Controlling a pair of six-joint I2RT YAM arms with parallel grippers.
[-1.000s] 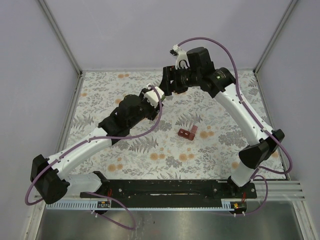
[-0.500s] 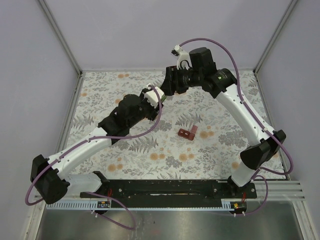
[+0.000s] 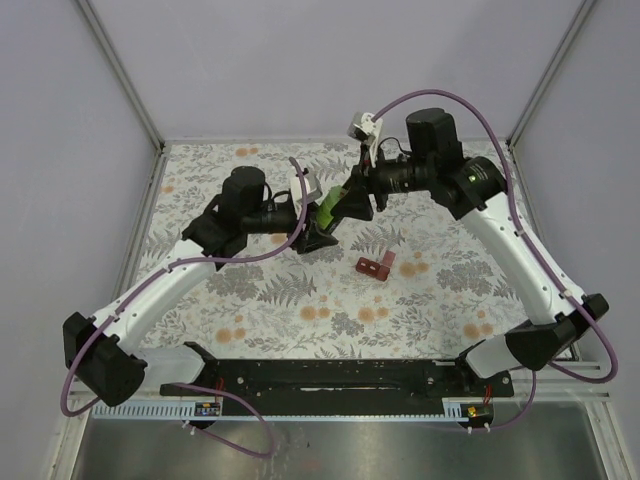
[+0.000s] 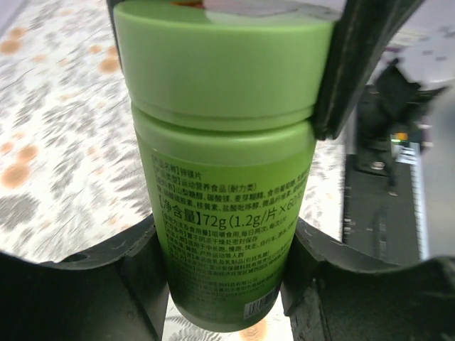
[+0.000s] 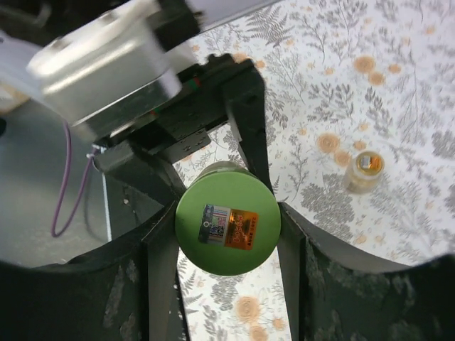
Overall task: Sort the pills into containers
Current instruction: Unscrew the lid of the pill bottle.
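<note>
The green bottle (image 3: 330, 205) is held in the air between both arms, above the flowered cloth. My left gripper (image 4: 224, 277) is shut on its labelled body (image 4: 220, 163). My right gripper (image 5: 226, 222) is shut on its round cap (image 5: 227, 227), which carries a sticker. One right finger (image 4: 362, 57) shows against the cap in the left wrist view. The dark-red pill box (image 3: 375, 266) lies on the cloth, below and to the right of the bottle. A small pale-and-orange bottle (image 5: 362, 170) stands on the cloth in the right wrist view. No pills can be made out.
The flowered cloth (image 3: 300, 310) covers the table between grey walls. The black rail (image 3: 340, 378) with the arm bases runs along the near edge. Purple cables loop over both arms.
Both wrists have swung to face each other, and the green bottle now shows between them. The right jaws have closed on the cap. The left forearm has stayed about where it was.
</note>
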